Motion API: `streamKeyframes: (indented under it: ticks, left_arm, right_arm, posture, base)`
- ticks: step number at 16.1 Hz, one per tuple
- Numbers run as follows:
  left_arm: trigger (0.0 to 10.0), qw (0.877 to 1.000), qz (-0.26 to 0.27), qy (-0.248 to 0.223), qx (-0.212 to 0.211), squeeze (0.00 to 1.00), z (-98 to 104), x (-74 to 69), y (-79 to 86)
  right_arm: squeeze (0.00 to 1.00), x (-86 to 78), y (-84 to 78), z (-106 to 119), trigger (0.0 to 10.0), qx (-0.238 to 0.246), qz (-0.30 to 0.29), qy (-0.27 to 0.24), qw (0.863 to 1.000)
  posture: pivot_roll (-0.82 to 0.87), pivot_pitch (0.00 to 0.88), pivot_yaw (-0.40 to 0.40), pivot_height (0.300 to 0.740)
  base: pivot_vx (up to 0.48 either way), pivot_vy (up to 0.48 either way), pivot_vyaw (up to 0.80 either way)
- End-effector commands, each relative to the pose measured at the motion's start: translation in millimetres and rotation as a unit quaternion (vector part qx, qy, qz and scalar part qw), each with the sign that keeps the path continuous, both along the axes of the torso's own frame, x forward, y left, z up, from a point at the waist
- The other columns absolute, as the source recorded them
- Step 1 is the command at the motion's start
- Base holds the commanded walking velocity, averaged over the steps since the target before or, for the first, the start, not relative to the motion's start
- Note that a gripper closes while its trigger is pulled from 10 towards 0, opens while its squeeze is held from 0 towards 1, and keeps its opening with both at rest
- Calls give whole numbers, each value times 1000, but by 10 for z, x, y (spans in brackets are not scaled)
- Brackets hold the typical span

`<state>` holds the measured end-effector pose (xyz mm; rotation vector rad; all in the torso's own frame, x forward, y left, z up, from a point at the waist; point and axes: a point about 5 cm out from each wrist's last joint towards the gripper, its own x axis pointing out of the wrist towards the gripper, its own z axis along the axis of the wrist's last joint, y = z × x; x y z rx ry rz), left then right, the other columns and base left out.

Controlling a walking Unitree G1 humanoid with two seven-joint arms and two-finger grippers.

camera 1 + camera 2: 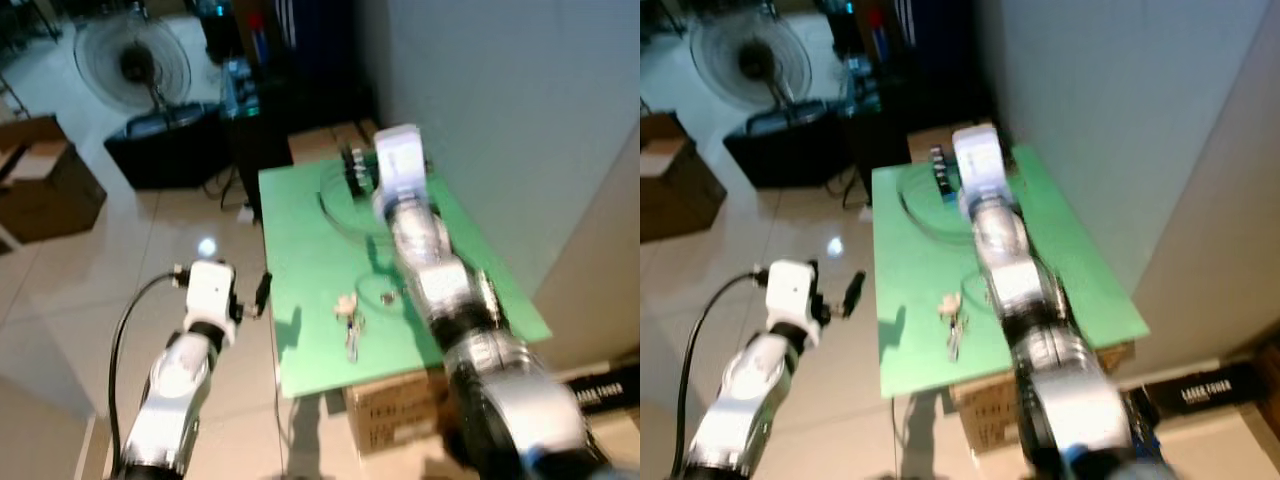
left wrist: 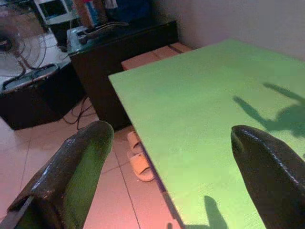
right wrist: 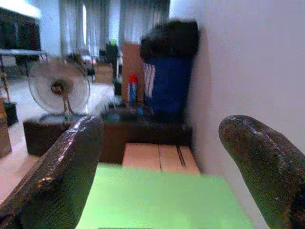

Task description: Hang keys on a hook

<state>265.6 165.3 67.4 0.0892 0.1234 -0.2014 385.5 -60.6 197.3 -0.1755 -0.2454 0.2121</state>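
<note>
Head views: the keys (image 1: 349, 318) lie loose on the near part of the green table (image 1: 310, 255); the right gripper (image 1: 356, 172) hangs over the far end, well past them. I'd say the pick-up hasn't begun.
Left wrist view: left gripper (image 2: 171, 157) off the table's left edge, jaws wide apart, holding nothing.
Right wrist view: right jaws spread wide, empty.
Next move: bring a gripper back and down onto the keys.
Hard to see: no hook can be made out; everything is blurred.
</note>
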Motion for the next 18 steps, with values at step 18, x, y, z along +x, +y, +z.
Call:
streamKeyframes:
  ticks: [18]
  left_arm:
    - [10000,999,3,42,22,0,117,-599,100]
  right_arm:
    - [0,-132,-212,-970,10000,-44,-85,208,973]
  posture:
    - [60,150,178,740]
  base:
    - [0,0,0]
